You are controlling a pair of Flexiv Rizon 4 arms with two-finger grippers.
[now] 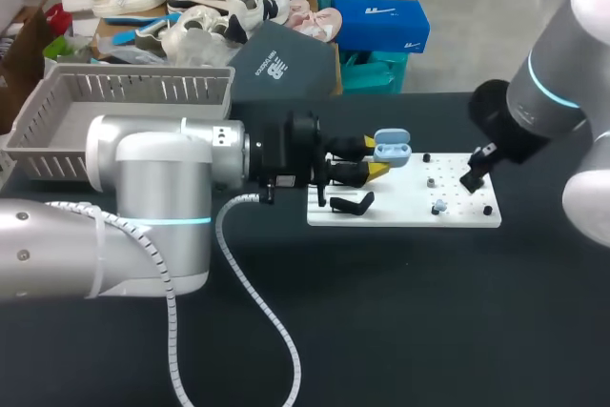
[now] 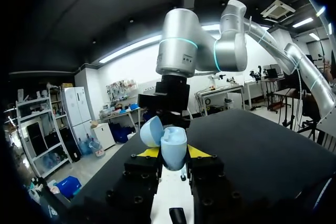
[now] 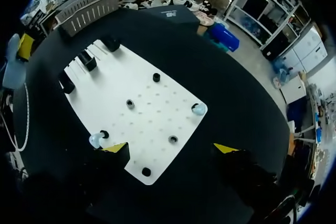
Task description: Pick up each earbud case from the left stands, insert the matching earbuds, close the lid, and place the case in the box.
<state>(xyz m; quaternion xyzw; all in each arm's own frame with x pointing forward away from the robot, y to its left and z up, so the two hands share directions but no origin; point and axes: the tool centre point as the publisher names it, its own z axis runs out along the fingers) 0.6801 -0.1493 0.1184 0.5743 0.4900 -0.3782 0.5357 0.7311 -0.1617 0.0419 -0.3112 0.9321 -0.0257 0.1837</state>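
— Left gripper [image 2: 173, 152]: what does it have?
— Its 2 yellow-tipped fingers are clamped on the pale blue, glossy plastic earbud case [image 2: 172, 141], pinching the lower shell from both sides. The case is held above the white perforated plastic board [image 1: 400, 214], with its lid hinged open.
— And the right gripper [image 3: 170, 148]?
— Its fingers stand wide apart and hold nothing. It hangs over the board's right part, with 1 small pale blue earbud [image 3: 96, 140] just beside 1 finger. The 2nd earbud [image 3: 198, 109] sits at the board's edge.
— How will the case handle?
— Probably light, rigid and slippery, so the rounded shell could twist in the pinch. Gripping the base low, clear of hinge and lid, looks safest while the earbuds go in.
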